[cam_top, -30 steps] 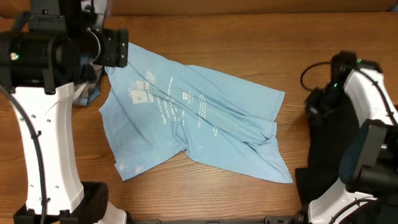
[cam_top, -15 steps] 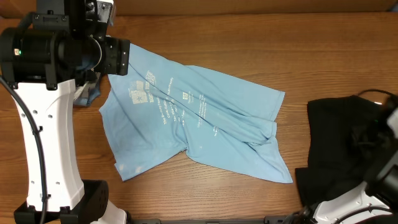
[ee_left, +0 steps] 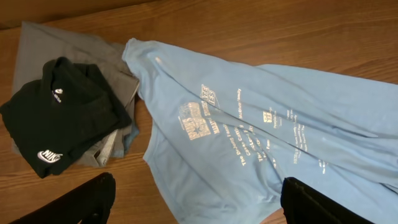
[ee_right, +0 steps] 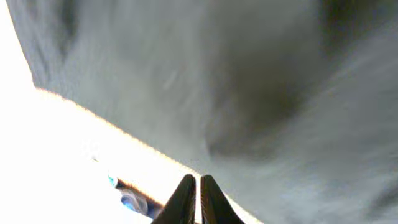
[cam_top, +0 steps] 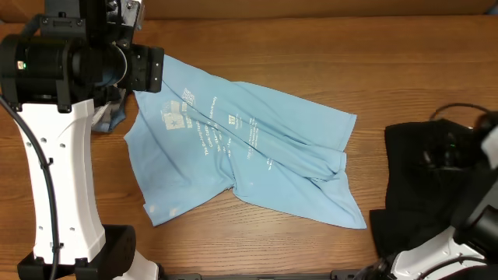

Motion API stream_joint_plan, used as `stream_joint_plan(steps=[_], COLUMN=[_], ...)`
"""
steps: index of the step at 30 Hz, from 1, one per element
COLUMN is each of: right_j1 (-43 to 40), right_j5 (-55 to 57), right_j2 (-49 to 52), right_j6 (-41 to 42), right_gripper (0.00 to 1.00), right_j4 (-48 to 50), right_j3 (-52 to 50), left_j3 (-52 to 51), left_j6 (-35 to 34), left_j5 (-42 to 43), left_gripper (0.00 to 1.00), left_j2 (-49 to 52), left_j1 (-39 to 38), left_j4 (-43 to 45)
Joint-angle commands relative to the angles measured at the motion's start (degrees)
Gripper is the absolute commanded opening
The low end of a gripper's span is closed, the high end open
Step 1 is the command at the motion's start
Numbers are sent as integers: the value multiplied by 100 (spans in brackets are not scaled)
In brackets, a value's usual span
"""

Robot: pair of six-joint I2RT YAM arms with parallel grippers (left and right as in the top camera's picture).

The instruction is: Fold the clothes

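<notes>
A large light blue T-shirt [cam_top: 241, 148] with pale printed text lies crumpled and spread across the middle of the table, also filling the left wrist view [ee_left: 261, 130]. My left gripper [ee_left: 199, 211] hovers above the shirt's upper left part, open wide with nothing between its fingers [ee_left: 74, 202]. A black garment [cam_top: 420, 179] lies bunched at the right, under my right arm [cam_top: 484, 194]. My right gripper [ee_right: 199, 196] is shut, and nothing shows between its fingertips. Blurred grey cloth fills the view right in front of it.
A folded black Nike shirt [ee_left: 59, 115] lies on folded grey clothes [ee_left: 62, 50] at the table's left, just beside the blue shirt's corner. The left arm [cam_top: 62, 62] stands over that pile in the overhead view. Bare wood [cam_top: 311, 47] lies behind the shirt.
The right arm has swung away toward the right edge, uncovering the black garment. The left gripper has opened a little wider and barely moved.
</notes>
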Motion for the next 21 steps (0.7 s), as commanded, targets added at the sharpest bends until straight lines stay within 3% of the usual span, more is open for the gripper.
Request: stream_joint_plan(steps=[1,5,10,15,16,21], right_j1=[509,981,935,-109,-678,-1357], right_j5=[675,2459,3126,3980,4057,4006], right_j2=[-238,-238,-238,-238,-238,-238], right_j6=[330,1333,1947,2566,2710,2227], right_gripper=[9,13,20,16,14,15], right_j4=[-96,-22,361,929,957,1102], right_j3=[22,-317,-979,-1217,-809,306], left_j3=[22,22,22,22,22,22], left_j6=[-76,-74,-74,-70,-52,-57], left_j5=[24,22,22,20,17,22], left_gripper=[88,89,91,94,94,94], left_j2=[2,2,2,2,2,2], left_j1=[-37,-37,-37,-37,-37,-37], left_j4=[46,61,37,44,42,17])
